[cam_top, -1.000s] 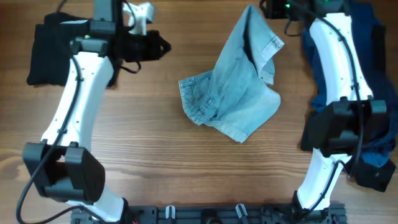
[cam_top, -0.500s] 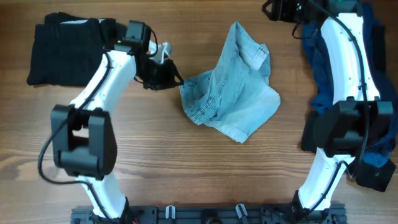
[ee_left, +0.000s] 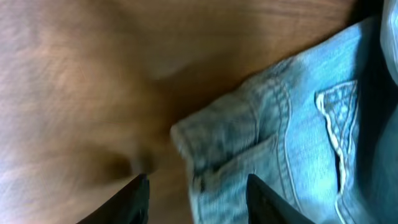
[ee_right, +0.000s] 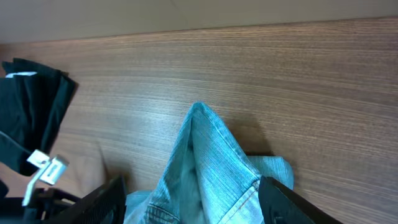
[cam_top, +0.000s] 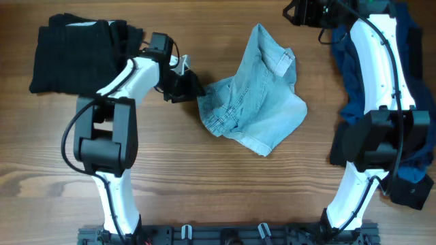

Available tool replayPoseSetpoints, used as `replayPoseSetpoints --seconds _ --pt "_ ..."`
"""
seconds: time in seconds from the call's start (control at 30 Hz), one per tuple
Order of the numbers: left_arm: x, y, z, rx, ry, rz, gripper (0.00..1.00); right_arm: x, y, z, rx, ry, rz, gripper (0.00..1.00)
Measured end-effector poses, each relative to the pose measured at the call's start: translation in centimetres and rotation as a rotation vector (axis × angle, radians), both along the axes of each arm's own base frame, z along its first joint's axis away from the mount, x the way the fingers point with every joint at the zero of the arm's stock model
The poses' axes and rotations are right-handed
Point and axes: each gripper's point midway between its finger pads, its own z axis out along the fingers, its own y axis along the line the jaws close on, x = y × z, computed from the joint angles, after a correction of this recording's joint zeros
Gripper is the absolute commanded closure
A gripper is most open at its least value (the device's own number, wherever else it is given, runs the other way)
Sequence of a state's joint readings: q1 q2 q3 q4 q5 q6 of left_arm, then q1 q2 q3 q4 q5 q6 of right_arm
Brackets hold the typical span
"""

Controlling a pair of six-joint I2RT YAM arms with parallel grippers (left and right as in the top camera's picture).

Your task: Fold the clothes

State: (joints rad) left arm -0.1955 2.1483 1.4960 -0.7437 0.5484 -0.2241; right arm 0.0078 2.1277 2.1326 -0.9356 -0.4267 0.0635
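1. Since they are soft denim, the shorts (cam_top: 255, 95) lie crumpled at the desk's (cam_top: 204, 177) centre.
2. The left tool (cam_top: 185, 87), at their 9 o'clock, gapes empty; the right tool (cam_top: 294, 12), at 1 o'clock, likewise.
3. The stiffer seamed corner (ee_left: 186, 134) probably grips best.

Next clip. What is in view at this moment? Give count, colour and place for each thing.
denim shorts: one, pale blue, crumpled at table centre
black garment: one, black, folded, far left corner
dark garments: a heap, count unclear, navy and blue, right edge, partly under the right arm
table: one, brown wood
left gripper: one, black, open, at the shorts' left edge
right gripper: one, black, open, past the shorts' far tip, apart from them
left arm, right arm: white with black joints
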Motion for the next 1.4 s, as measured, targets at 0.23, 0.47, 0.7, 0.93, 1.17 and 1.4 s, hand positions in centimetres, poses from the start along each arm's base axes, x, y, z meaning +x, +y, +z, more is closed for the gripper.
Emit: replayPoseSetpoints --seconds 0.23,0.47,0.7,0.93,1.17,1.4 --pt "1.3 -2.6 0.1 -0.022 -0.082 -0.022 0.73 -0.1 0.0 -0.1 0.000 0.005 0.000 0.31" --pt "1.5 -3.3 -0.1 0.007 -0.100 -0.020 0.96 -0.3 0.0 -0.2 -0.001 0.016 0.001 0.31" --pt "4.6 -1.0 2.6 0.010 -0.176 0.051 0.96 -0.6 0.0 -0.5 -0.001 0.034 0.001 0.31" --pt "10.5 3.3 17.0 0.018 -0.505 0.172 0.96 -1.7 0.0 -1.1 -0.001 0.086 0.001 0.31" --pt "9.8 5.2 28.2 0.039 -0.750 0.233 0.96 -1.9 0.0 -1.3 0.012 0.107 -0.018 0.30" --pt "9.2 5.8 27.5 0.079 -0.718 0.245 0.96 -0.5 3.0 -3.9 0.034 0.121 0.020 0.30"
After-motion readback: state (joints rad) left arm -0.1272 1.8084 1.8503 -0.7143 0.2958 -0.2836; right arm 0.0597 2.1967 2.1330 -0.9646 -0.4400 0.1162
